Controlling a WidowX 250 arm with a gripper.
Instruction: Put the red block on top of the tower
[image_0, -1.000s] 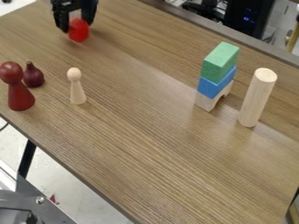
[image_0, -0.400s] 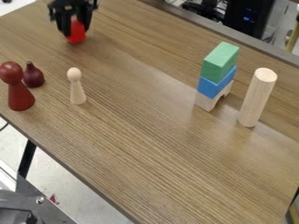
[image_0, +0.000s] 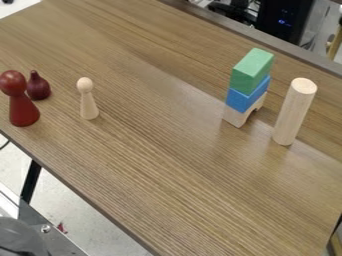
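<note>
The tower stands upright at the right of the table, made of a green block (image_0: 252, 69) on top, a blue block (image_0: 247, 96) in the middle and a pale wooden arch block (image_0: 238, 116) at the bottom. Its green top carries nothing.
A tall pale cylinder (image_0: 294, 112) stands close to the tower's right side. At the left of the table (image_0: 167, 155) are a dark red peg figure (image_0: 23, 107), a small maroon pear-shaped piece (image_0: 38, 87) and a pale peg figure (image_0: 88, 102).
The gripper and the red block, earlier at the table's upper left, have gone out of view. The tower and the other pieces have kept their places.
</note>
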